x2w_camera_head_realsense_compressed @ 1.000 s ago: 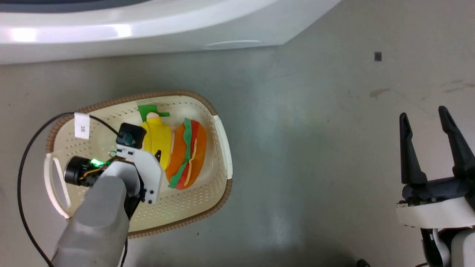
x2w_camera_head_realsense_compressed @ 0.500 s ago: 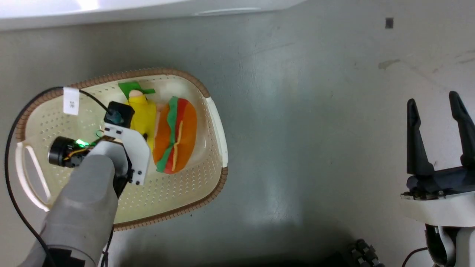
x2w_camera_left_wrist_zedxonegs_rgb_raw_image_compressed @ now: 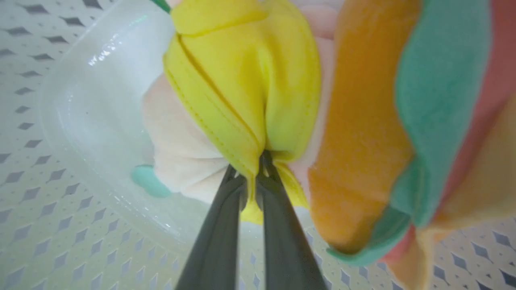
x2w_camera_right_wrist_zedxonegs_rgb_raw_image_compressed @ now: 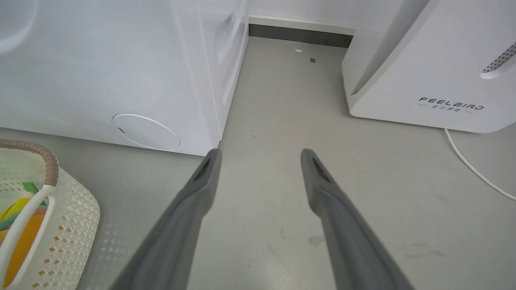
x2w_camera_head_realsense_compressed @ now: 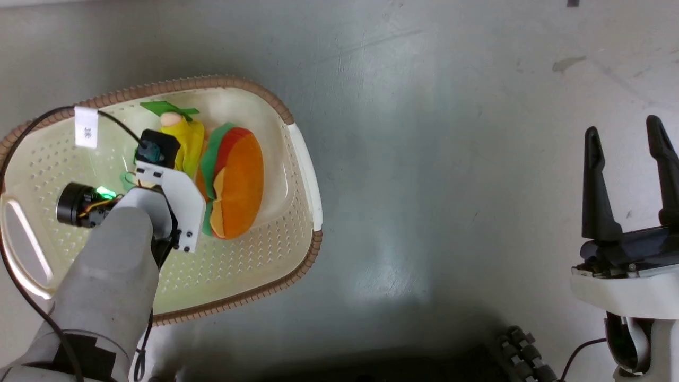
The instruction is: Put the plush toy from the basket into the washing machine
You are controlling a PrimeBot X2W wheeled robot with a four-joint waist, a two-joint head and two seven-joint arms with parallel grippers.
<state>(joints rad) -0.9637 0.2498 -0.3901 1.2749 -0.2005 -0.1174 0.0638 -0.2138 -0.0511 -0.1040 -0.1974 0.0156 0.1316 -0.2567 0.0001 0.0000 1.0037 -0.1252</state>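
The plush toy (x2w_camera_head_realsense_compressed: pixel 238 180) lies in the cream basket (x2w_camera_head_realsense_compressed: pixel 305 180) on the floor, its orange bun facing up. In the left wrist view my left gripper (x2w_camera_left_wrist_zedxonegs_rgb_raw_image_compressed: pixel 254 171) is shut on a fold of the toy's yellow part (x2w_camera_left_wrist_zedxonegs_rgb_raw_image_compressed: pixel 242 80), with the orange and green layers (x2w_camera_left_wrist_zedxonegs_rgb_raw_image_compressed: pixel 363 141) to the right. The fingers are hidden under the wrist in the head view, where my left arm (x2w_camera_head_realsense_compressed: pixel 116 265) reaches into the basket. My right gripper (x2w_camera_head_realsense_compressed: pixel 623 130) stands open over bare floor at the right, holding nothing. The washing machine (x2w_camera_right_wrist_zedxonegs_rgb_raw_image_compressed: pixel 100 60) rises behind the basket (x2w_camera_right_wrist_zedxonegs_rgb_raw_image_compressed: pixel 76 217).
The white FEELBIRD appliance (x2w_camera_right_wrist_zedxonegs_rgb_raw_image_compressed: pixel 435 60) stands at the far right, a white cord (x2w_camera_right_wrist_zedxonegs_rgb_raw_image_compressed: pixel 471 167) trailing from it. A strip of grey floor (x2w_camera_right_wrist_zedxonegs_rgb_raw_image_compressed: pixel 282 100) runs between the two machines. A black cable with a white tag (x2w_camera_head_realsense_compressed: pixel 86 127) loops over the basket's left side.
The head camera has tilted, so the washing machine has left its top edge. The burger has tipped and turned with my left gripper, now showing more orange bun. The right gripper stays open.
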